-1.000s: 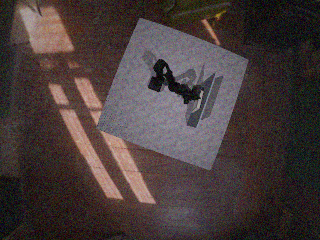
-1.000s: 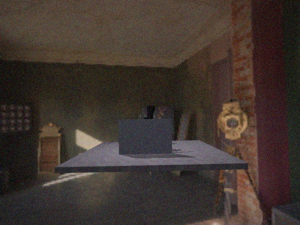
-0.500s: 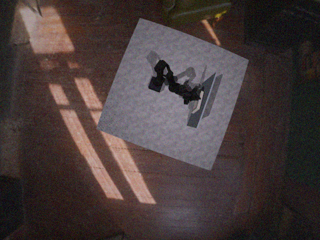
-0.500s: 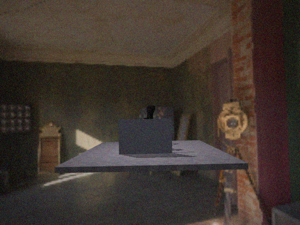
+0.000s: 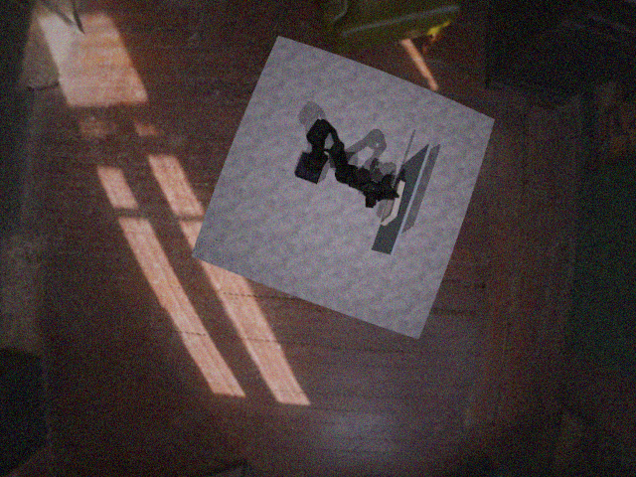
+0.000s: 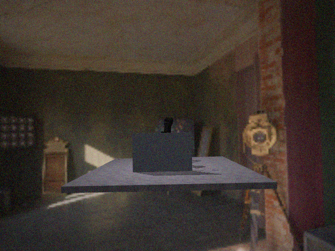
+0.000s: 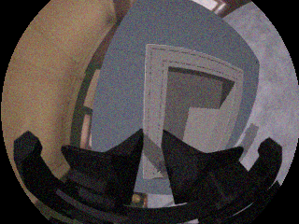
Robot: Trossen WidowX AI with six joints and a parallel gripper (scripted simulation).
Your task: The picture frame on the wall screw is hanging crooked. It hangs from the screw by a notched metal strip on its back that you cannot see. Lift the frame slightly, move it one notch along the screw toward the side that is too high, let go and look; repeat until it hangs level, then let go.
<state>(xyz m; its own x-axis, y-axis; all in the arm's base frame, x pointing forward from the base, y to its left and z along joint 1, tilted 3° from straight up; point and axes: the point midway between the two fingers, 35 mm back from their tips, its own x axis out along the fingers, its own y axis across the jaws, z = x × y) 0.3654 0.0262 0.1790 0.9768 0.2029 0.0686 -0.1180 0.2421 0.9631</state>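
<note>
The picture frame, with a pale grey border and a darker inside, is in front of the blue-grey wall panel. My gripper is shut on the frame's border, with one black fingertip on each side of the bar in the wrist view. In the exterior view the panel hides the frame and the fingers; only a dark part of the arm shows above its top edge. The screw and the notched strip are hidden. The wrist view is too distorted to tell the frame's tilt exactly.
The upright panel stands on the pale square table top. The arm reaches to the panel from its dark base. Shadows of the arm and panel fall on the table top. The table's edges show in the top and exterior views.
</note>
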